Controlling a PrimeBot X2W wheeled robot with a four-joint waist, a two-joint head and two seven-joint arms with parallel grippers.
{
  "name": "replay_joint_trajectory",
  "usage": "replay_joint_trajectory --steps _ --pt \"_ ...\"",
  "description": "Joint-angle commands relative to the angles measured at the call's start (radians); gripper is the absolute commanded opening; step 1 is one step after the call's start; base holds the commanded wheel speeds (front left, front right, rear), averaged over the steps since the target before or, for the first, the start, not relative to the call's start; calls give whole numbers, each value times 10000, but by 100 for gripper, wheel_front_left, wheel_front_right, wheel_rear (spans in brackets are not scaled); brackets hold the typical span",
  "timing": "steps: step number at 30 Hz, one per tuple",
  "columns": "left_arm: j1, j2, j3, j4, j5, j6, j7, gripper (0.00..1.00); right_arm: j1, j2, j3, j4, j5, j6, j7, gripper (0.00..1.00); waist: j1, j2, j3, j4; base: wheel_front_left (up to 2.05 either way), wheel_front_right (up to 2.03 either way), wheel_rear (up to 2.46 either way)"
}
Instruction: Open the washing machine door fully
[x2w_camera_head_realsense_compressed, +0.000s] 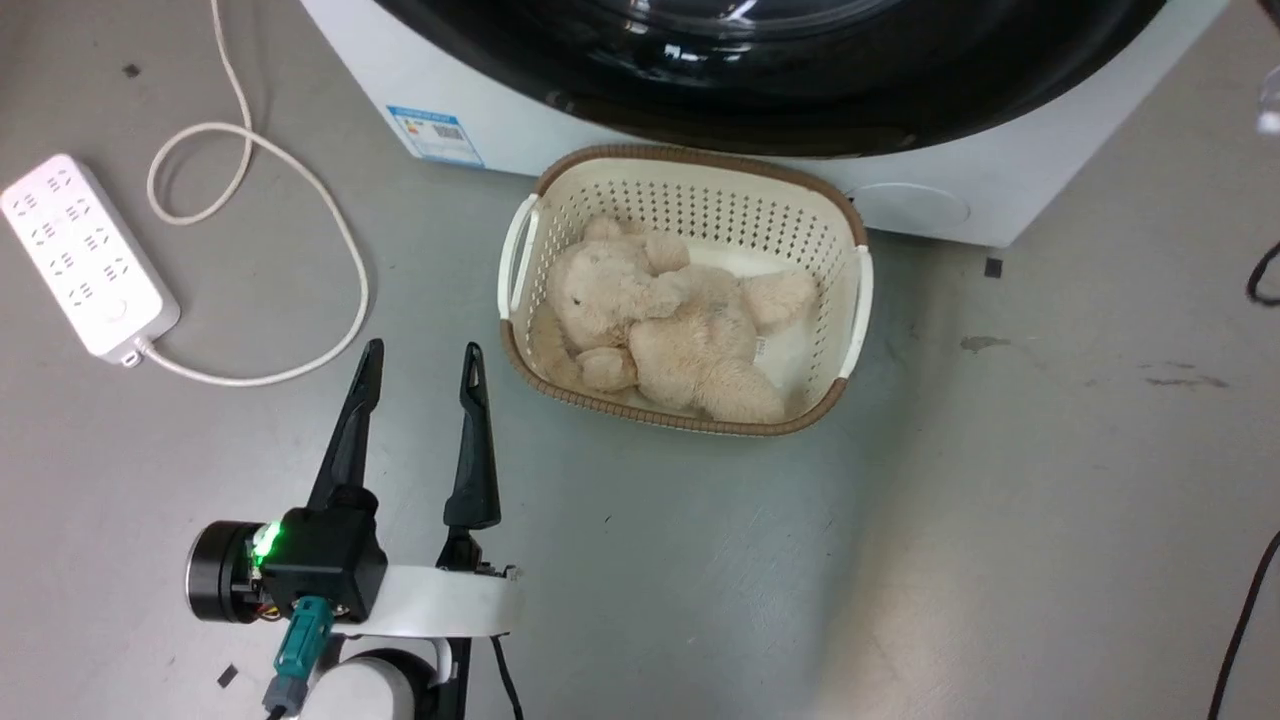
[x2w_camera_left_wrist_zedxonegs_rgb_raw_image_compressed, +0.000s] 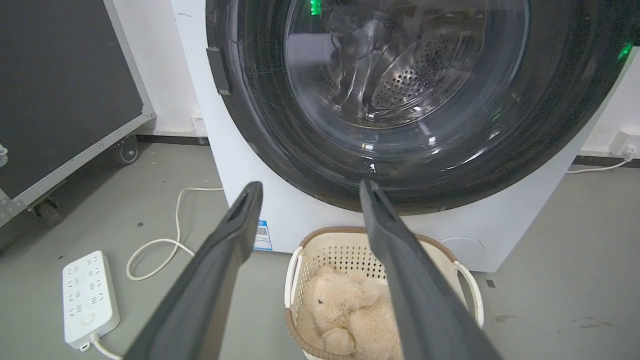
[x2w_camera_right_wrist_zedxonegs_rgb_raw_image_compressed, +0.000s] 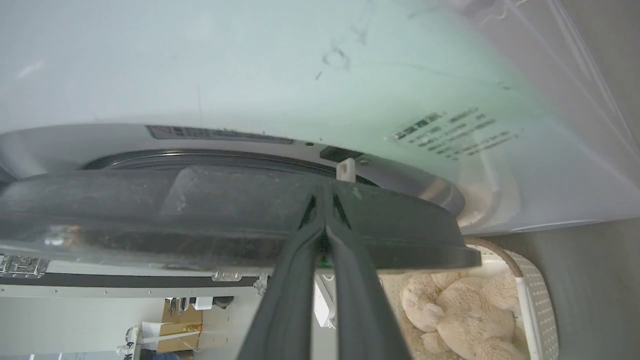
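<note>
The washing machine (x2w_camera_head_realsense_compressed: 480, 100) is a white box at the top of the head view, its front nearly covered by the glossy black washing machine door (x2w_camera_head_realsense_compressed: 760, 90). In the left wrist view the door (x2w_camera_left_wrist_zedxonegs_rgb_raw_image_compressed: 280, 150) faces me, with its clear glass bowl and a black handle tab (x2w_camera_left_wrist_zedxonegs_rgb_raw_image_compressed: 219, 70) on its left rim. My left gripper (x2w_camera_head_realsense_compressed: 422, 348) hovers open and empty over the floor, left of the basket and well short of the door. In the right wrist view the door (x2w_camera_right_wrist_zedxonegs_rgb_raw_image_compressed: 150, 215) is edge-on, slightly ajar from the machine (x2w_camera_right_wrist_zedxonegs_rgb_raw_image_compressed: 250, 75). My right gripper (x2w_camera_right_wrist_zedxonegs_rgb_raw_image_compressed: 325, 195) is shut, tips against the door's rim by a white latch hook (x2w_camera_right_wrist_zedxonegs_rgb_raw_image_compressed: 346, 169).
A cream perforated basket (x2w_camera_head_realsense_compressed: 690, 170) holding a beige teddy bear (x2w_camera_head_realsense_compressed: 660, 320) stands on the floor right below the door. A white power strip (x2w_camera_head_realsense_compressed: 85, 255) and its looping cable (x2w_camera_head_realsense_compressed: 340, 250) lie at the left. A black wheeled case (x2w_camera_left_wrist_zedxonegs_rgb_raw_image_compressed: 60, 90) stands left of the machine.
</note>
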Motion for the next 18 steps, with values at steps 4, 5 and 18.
replay_joint_trajectory --steps 4,5,18 --pt "-232 4 -146 -152 -118 123 -214 100 -1192 -322 -258 994 224 -1 474 0 -1 -1 282 174 0 0 0" --pt "-252 4 -173 -171 -128 138 -235 100 -1367 -371 -315 1175 259 -2 550 0 -1 -1 331 204 0 0 0" --pt "-365 4 -404 -216 -232 375 -507 100 -2079 -816 -815 2917 875 -3 2184 0 -1 -1 294 508 0 0 0"
